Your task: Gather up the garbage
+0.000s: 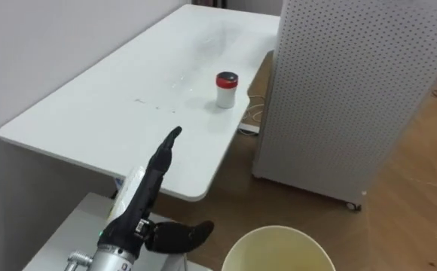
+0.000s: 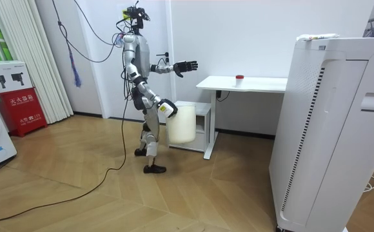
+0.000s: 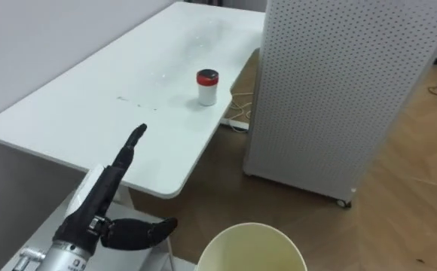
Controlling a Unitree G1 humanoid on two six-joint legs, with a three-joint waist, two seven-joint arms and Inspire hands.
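Room: wood floor [image 1: 422,165], with a white tabletop [image 1: 90,105] against a pale wall; the robot stands at the tabletop's near end.
Garbage: a small white can with a red lid [image 1: 227,89] stands upright on the tabletop near its right edge, apart from both hands.
Left hand [image 1: 149,188]: held out over the tabletop's near corner, fingers straight and thumb spread, holding nothing; the can lies at 1 o'clock from its fingertips, well apart.
Bin [image 1: 279,252]: a cream round bin, mouth up, at 5 o'clock from the left hand.
Right hand [image 2: 166,108]: low at the robot's hip in the room view, against the bin's upper edge; it grips the bin's rim.
Perforated cabinet [image 1: 339,90]: white, on casters, at 3 o'clock from the can, just beside the tabletop.
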